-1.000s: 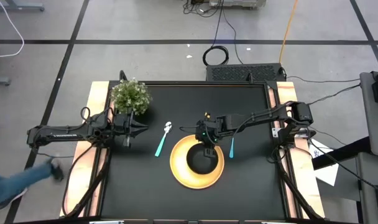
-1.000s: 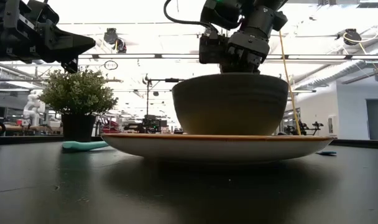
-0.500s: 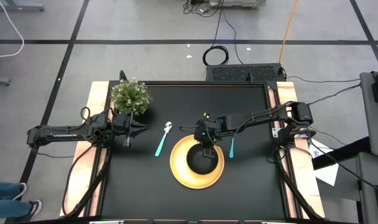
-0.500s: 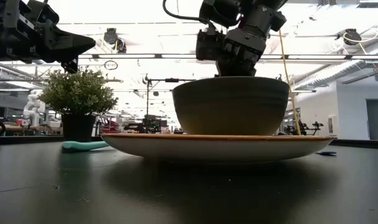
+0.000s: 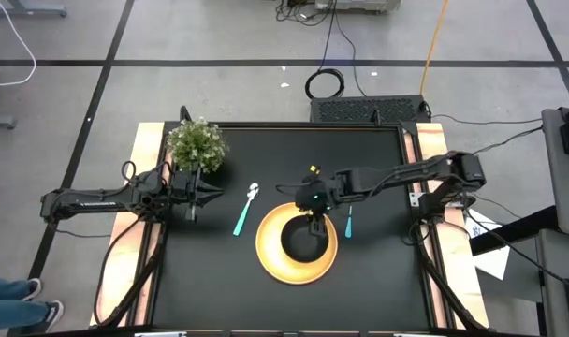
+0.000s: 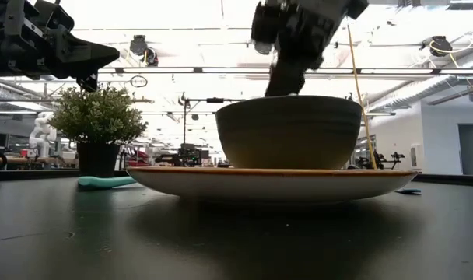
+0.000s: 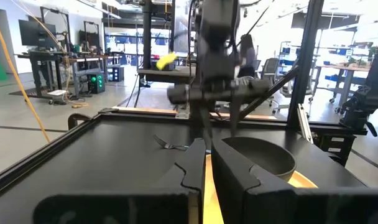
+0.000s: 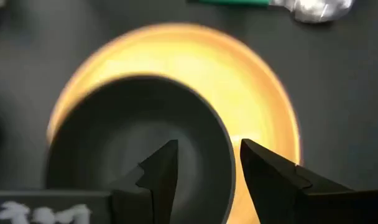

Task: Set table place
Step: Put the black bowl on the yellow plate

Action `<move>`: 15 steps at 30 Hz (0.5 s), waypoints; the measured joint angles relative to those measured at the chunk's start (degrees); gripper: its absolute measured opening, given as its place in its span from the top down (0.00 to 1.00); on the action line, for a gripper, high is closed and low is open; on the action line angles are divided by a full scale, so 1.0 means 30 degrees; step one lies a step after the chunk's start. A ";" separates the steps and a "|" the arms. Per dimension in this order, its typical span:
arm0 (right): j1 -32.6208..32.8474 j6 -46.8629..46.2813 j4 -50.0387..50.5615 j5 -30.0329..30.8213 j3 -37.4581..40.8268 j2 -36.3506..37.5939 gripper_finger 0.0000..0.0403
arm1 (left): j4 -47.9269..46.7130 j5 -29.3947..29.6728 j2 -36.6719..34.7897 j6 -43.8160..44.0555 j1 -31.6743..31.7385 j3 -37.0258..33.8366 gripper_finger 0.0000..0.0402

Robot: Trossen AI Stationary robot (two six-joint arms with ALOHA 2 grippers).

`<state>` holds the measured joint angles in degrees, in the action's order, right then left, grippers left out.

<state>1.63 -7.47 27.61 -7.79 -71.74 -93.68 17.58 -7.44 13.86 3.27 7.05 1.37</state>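
Bowl [image 5: 303, 240] on plate [image 5: 270, 255] mid-counter [image 5: 210, 281]: rigid, prob. breakable, smooth-walled, best pinched at rim; right pincer [image 8: 204, 165] apart over rim, left pincer [image 5: 193, 196] together, near plant-side edge.

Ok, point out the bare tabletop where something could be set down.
Bare black table lies along the far edge right of the plant, and along the near edge left of the plate. Crowded: spoon, plate, bowl, right gripper and fork.
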 joint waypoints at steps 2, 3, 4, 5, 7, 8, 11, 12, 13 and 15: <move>0.0021 0.0696 0.0008 0.0000 -0.0002 0.0729 0.60 | -0.0048 0.0000 -0.0003 0.0000 0.0001 0.0000 0.92; 0.0068 0.1285 0.0026 0.0000 -0.0002 0.1071 0.62 | -0.0065 0.0000 -0.0006 0.0000 -0.0003 0.0000 0.92; 0.0116 0.1905 0.0089 0.0004 -0.0002 0.1396 0.65 | -0.0079 0.0000 -0.0005 0.0000 -0.0006 0.0000 0.92; 0.0131 0.2466 0.0105 -0.0003 0.0001 0.1689 0.68 | -0.0087 0.0000 -0.0004 0.0000 -0.0001 0.0000 0.92; 0.0153 0.3308 -0.0019 -0.0022 0.0120 0.2349 0.77 | -0.0089 0.0000 -0.0004 0.0000 -0.0001 0.0000 0.92; 0.0147 0.3459 -0.0070 -0.0035 0.0244 0.2677 0.82 | -0.0095 0.0000 -0.0006 0.0000 -0.0006 0.0000 0.92; 0.0119 0.3883 -0.1404 -0.0088 0.1124 0.3704 0.96 | -0.0139 0.0000 -0.0004 -0.0005 -0.0006 0.0000 0.92; 0.0113 0.4056 -0.1879 -0.0349 0.1600 0.4139 0.98 | -0.0192 0.0004 -0.0006 -0.0007 -0.0006 0.0000 0.92; 0.0117 0.4140 -0.2460 -0.0597 0.2078 0.4569 0.98 | -0.0290 0.0000 -0.0006 -0.0023 0.0001 0.0000 0.92; 0.0125 0.4219 -0.3919 -0.0989 0.3113 0.5575 0.97 | -0.0413 0.0002 0.0001 -0.0139 0.0000 -0.0007 0.92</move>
<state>2.00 5.19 15.85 -10.76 -62.40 -76.96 16.34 -7.44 13.87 2.85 7.05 1.34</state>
